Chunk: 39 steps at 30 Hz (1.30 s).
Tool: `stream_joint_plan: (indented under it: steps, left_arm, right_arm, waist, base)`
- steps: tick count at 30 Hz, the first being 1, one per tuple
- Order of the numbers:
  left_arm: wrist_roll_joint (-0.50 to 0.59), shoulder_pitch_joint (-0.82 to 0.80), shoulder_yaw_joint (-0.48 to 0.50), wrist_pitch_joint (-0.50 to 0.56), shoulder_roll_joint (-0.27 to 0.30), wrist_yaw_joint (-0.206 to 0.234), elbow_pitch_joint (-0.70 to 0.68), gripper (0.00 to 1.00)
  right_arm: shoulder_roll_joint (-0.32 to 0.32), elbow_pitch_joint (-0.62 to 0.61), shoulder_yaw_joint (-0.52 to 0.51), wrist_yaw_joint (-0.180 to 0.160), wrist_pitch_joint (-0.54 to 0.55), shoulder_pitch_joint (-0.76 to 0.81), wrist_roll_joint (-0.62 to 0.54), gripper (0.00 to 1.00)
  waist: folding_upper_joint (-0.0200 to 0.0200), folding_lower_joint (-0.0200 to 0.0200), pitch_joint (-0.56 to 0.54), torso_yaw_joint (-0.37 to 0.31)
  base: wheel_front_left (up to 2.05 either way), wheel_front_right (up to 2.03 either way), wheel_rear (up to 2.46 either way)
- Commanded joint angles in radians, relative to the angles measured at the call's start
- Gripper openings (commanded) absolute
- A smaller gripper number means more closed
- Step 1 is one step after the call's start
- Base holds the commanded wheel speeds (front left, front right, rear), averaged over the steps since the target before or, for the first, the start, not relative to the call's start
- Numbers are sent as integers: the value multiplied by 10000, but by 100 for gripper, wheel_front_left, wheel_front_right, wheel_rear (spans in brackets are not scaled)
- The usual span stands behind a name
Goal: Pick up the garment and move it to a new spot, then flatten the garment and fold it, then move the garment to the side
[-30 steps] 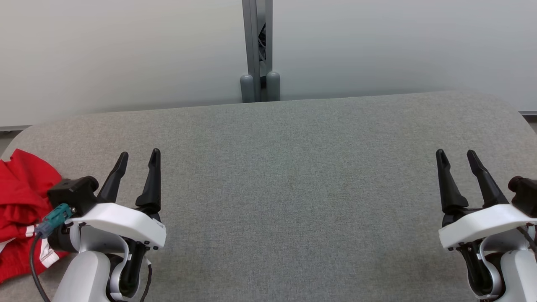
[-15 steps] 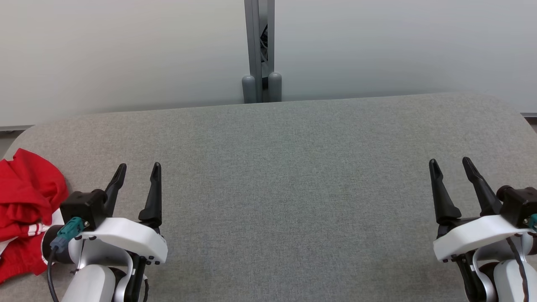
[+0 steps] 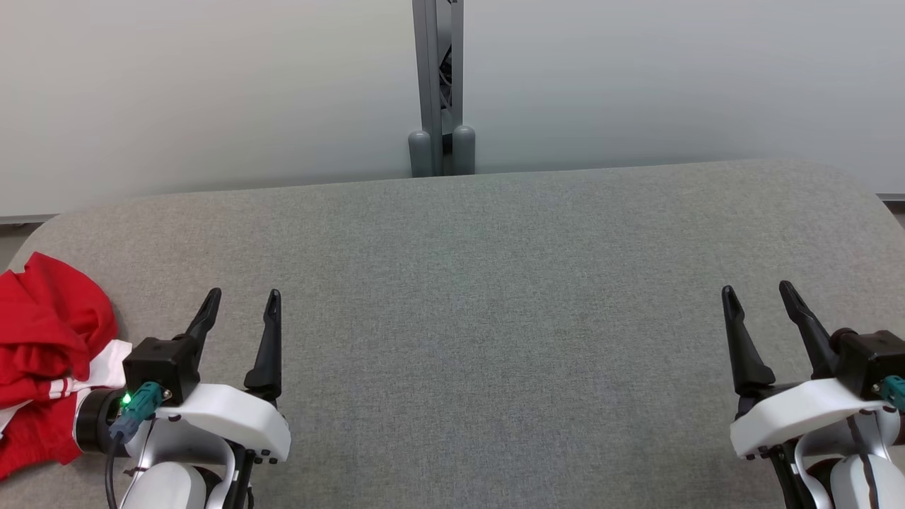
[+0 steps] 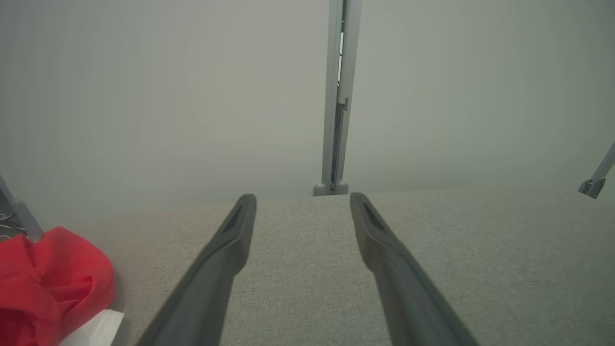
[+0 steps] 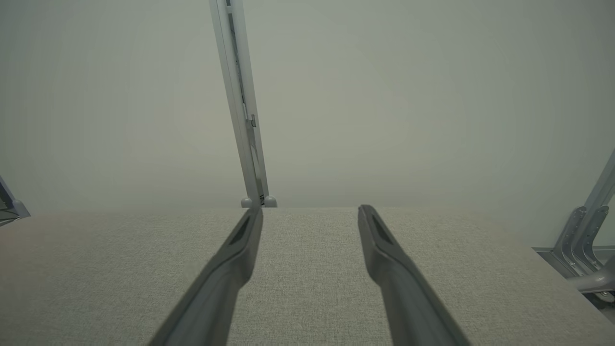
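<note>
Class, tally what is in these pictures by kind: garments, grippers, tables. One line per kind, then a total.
garment: 1
grippers: 2 (left gripper, right gripper)
table: 1
Total: 4

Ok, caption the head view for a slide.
Open left gripper and right gripper over grey table; crumpled red garment at left edge.

Grey fabric table (image 3: pixel 495 297) is backed by pale wall (image 3: pixel 212 85), split by grey post (image 3: pixel 424 71).
</note>
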Motion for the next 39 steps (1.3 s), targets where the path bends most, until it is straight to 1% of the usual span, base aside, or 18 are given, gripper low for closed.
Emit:
stream_joint_plan:
  steps: [1, 18, 26, 39]
  left_arm:
    - [178, 91, 26, 37, 14, 81, -155, 100]
    - [809, 631, 155, 446, 40, 525, -614, 100]
    - [1076, 826, 113, 500, 74, 629, -775, 100]
    - [774, 782, 120, 424, 55, 673, -642, 100]
  right_arm:
    - [-14, -151, -55, 19, -30, 129, -213, 100]
    - [103, -255, 45, 19, -172, 437, -789, 100]
    - [121, -346, 73, 20, -215, 584, -1015, 100]
    - [120, -183, 16, 20, -162, 554, -606, 100]
  waist:
    - [0, 0, -8, -2]
    - [0, 0, -7, -61]
    - [0, 0, -28, -53]
    - [0, 0, -39, -58]
  base:
    - [0, 0, 0]
    - [0, 0, 0]
    - [0, 0, 0]
    - [0, 0, 0]
